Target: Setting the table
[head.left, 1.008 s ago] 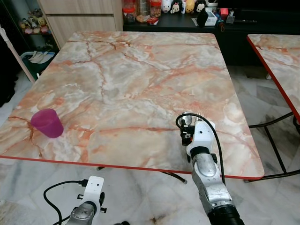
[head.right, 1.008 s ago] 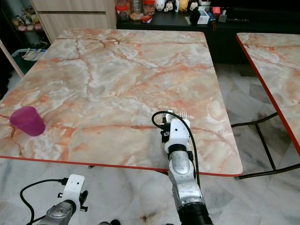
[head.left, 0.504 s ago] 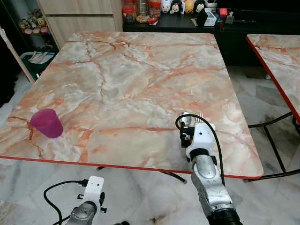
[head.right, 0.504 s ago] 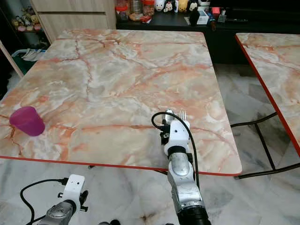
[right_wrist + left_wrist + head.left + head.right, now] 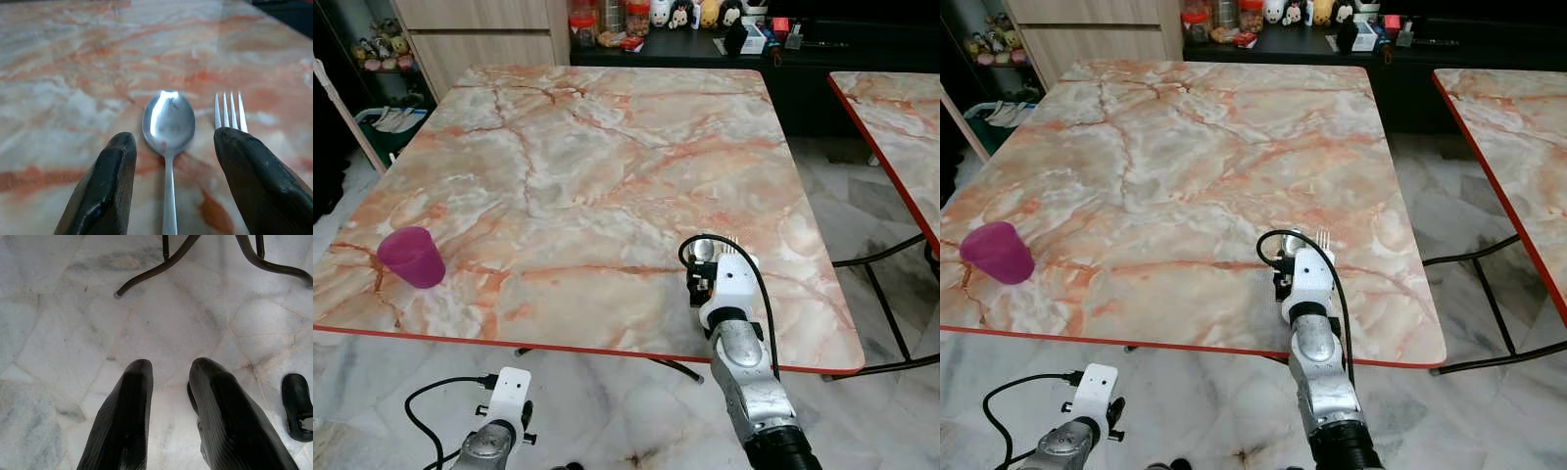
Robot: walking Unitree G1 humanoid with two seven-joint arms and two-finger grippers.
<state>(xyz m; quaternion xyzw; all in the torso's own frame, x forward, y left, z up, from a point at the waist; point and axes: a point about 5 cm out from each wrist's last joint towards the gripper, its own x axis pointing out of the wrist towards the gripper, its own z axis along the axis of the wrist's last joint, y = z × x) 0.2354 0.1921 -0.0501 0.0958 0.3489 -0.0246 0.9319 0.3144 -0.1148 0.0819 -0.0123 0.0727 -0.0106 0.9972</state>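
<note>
as before, right gripper (image 5: 168, 183) open, astride spoon (image 5: 168, 122)

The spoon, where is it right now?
The spoon lies on the marble table near its front right corner, just left of the fork, between the open fingers of the right gripper.
</note>
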